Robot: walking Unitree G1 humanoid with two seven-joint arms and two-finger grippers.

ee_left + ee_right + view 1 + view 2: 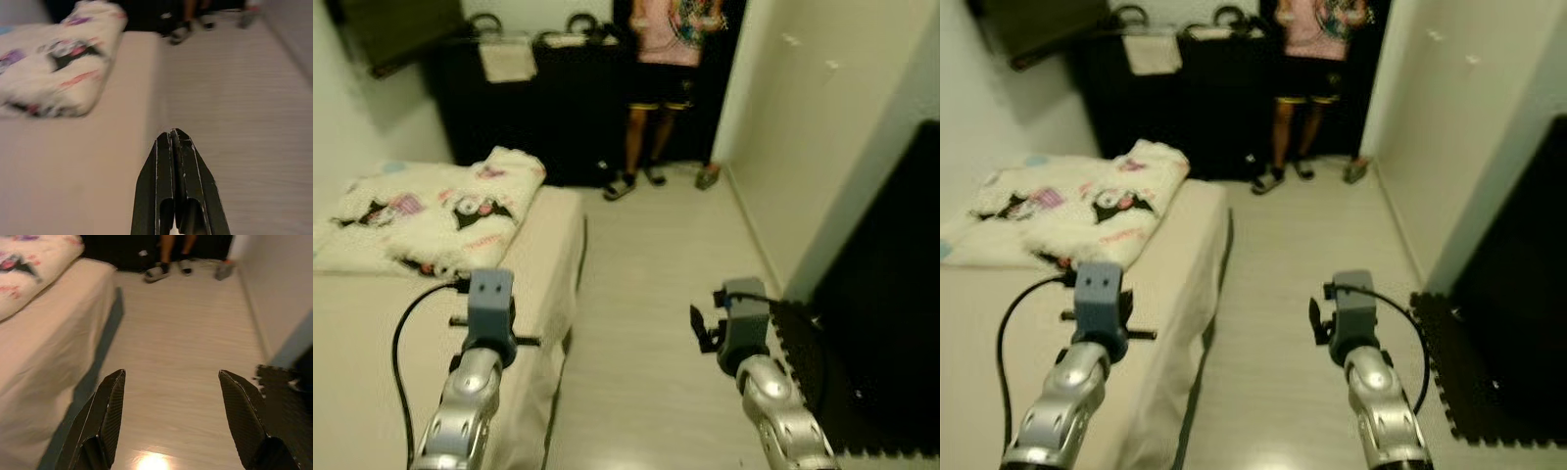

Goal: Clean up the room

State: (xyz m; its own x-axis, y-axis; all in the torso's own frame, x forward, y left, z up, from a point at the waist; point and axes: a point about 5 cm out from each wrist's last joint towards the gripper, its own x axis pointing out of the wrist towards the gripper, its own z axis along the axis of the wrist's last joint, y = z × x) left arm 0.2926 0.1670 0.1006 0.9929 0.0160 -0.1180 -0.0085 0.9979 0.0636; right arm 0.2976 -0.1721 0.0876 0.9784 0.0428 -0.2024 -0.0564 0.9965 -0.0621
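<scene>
A white blanket (431,211) printed with cartoon figures lies bunched at the far end of a beige bed (372,333) on my left. My left arm (487,323) reaches out over the bed's near edge. Its gripper (173,134) is shut with nothing in it, and its tip hangs above the edge of the mattress (73,161). My right arm (742,333) is held over the pale wood floor (646,294). The right gripper (171,373) is open and empty, pointing down the aisle beside the bed.
A person (661,98) stands in the dark doorway at the far end of the aisle, with a small grey object nearby. A black cabinet (548,117) with a towel (507,59) on it stands behind the bed. A black foam mat (862,392) lies along the right wall.
</scene>
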